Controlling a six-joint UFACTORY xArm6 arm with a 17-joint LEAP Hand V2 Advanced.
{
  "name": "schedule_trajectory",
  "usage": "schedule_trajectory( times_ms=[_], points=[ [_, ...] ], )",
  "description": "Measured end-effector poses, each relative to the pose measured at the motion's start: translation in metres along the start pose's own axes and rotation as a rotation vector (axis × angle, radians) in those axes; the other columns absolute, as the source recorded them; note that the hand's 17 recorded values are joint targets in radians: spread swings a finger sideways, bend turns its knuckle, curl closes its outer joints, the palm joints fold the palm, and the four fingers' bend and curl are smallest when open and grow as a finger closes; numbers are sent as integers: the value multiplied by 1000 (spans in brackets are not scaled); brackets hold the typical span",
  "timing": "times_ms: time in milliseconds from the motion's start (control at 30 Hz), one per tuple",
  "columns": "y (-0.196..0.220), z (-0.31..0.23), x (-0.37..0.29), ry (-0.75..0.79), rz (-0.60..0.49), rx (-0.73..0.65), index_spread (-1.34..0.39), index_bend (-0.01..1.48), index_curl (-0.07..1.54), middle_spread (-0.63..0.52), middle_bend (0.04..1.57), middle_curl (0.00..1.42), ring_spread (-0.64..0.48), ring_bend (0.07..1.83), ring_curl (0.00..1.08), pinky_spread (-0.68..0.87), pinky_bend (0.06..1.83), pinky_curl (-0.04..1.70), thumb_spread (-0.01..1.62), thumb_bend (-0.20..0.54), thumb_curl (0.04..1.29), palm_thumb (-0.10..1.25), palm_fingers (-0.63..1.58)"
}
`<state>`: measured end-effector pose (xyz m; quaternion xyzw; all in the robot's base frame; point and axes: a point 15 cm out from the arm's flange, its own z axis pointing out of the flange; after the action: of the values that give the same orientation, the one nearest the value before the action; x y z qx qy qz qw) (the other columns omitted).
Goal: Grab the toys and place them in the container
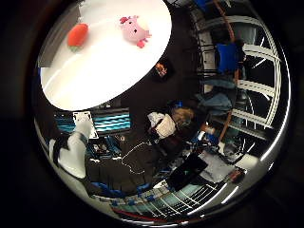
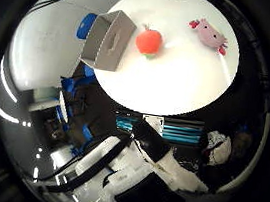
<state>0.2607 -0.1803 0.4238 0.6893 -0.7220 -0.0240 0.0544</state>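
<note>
A round white table (image 2: 177,87) carries the task's things, all small in view and far from my palm. A grey open-topped container (image 2: 108,40) stands at the table's edge. Right beside it lies an orange-red stuffed toy with a green tip (image 2: 149,42). A pink plush animal with red feet (image 2: 209,33) lies farther along the table, apart from the other two. White and black parts of my body and arm show in the lower part of the thumb side view, well away from the table and holding nothing that I can see.
Around the table the floor is dark. Beside it stand a rack with blue-lit shelves (image 1: 111,121), blue chairs (image 1: 227,57) and a white railing (image 1: 256,85). A person (image 1: 166,123) sits near the rack, touching none of the toys.
</note>
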Motion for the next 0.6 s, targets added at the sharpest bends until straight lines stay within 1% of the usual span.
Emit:
schedule_trajectory(
  times_ms=[133, 167, 200, 300, 433, 600],
  points=[
    [-12, 7, 8, -9, -4, -19, -379, 170, 307, -2, 191, 306, 183, 331, 242, 424, 437, 269, 1119, -28, 273, 512, 201],
    [-15, 3, 17, 0, 15, -5, -379, 169, 306, -2, 189, 306, 183, 332, 241, 423, 438, 270, 1118, -38, 263, 468, 202],
    [-19, -4, 26, 11, 28, 16, -379, 169, 305, -2, 189, 306, 182, 332, 241, 422, 440, 271, 1101, -59, 249, 391, 203],
    [-33, -19, 62, 33, 71, 57, -378, 162, 297, -2, 189, 308, 185, 335, 242, 424, 455, 277, 1040, -42, 234, 243, 186],
    [-58, -17, 86, 34, 83, 63, -372, 151, 283, 9, 192, 311, 193, 338, 244, 423, 477, 283, 995, -32, 241, 181, 157],
    [-82, 14, 115, 11, 111, 37, -368, 153, 273, 22, 194, 315, 199, 346, 246, 434, 491, 287, 964, -29, 256, 142, 126]
  ],
)
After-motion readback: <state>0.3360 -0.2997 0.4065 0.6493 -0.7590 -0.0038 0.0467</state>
